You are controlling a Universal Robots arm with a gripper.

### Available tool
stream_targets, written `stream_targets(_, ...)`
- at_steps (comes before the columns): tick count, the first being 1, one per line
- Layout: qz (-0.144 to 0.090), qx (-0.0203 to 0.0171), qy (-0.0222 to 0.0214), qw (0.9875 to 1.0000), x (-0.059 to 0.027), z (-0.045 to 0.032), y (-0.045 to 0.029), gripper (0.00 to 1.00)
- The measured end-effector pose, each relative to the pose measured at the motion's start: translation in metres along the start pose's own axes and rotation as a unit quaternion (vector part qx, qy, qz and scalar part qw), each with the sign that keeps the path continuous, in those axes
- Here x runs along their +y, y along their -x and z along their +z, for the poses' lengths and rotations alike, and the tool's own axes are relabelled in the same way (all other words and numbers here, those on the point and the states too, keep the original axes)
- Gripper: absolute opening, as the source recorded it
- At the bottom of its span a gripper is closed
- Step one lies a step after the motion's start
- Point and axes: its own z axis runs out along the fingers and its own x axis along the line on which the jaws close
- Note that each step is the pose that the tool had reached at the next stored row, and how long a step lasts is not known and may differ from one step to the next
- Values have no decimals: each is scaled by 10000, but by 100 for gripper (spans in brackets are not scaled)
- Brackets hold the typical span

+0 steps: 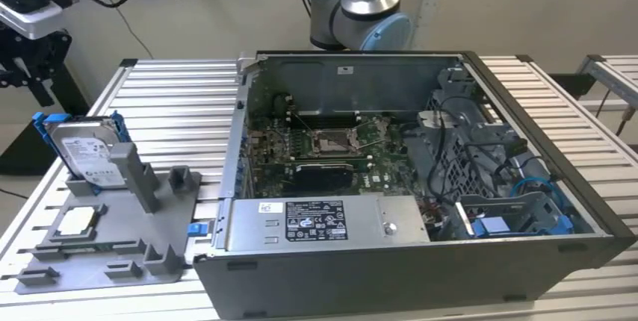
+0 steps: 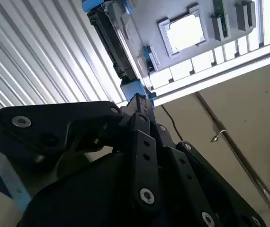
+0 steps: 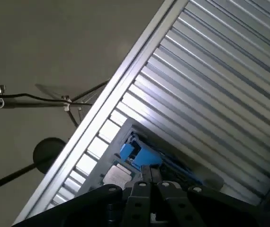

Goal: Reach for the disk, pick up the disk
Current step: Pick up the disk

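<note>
Rectangular silver-metal hard drive w/ white label, blue plastic frame, i.e. the disk (image 1: 88, 151), stands on end in grey plastic fixture (image 1: 142, 181), exterior view's left of open PC case (image 1: 419, 265). Second wrist view: black gripper (image 2: 138, 105) v. near disk's blue end, long axis running straight away. Opening, hold: closed, nothing. Exterior view shows label; wrist view, thin edge.

Gripper (image 2: 136, 108) close by blue-framed disk (image 2: 115, 47)
</note>
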Motion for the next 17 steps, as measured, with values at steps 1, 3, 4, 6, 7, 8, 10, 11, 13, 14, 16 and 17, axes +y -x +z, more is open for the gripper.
stream_targets(1,-123,5,-1,9999,0,0,0,0)
stream_targets(3,-308,12,-2,9995,0,0,0,0)
stream_targets(4,-401,15,-3,9992,0,0,0,0)
stream_targets(6,-577,22,-4,9983,0,0,0,0)
stream_targets(7,-670,25,-5,9978,0,0,0,0)
stream_targets(8,-759,29,-5,9971,0,0,0,0)
stream_targets(10,-941,36,-7,9956,0,0,0,0)
stream_targets(11,-1028,39,-7,9947,0,0,0,0)
stream_targets(13,-1198,45,-9,9928,-1,0,2,0)
stream_targets(14,-1261,48,-9,9920,-2,-1,5,0)
stream_targets(16,-1373,52,-10,9905,-12,-1,18,0)
stream_targets(17,-1424,54,-10,9898,-17,-1,26,0)
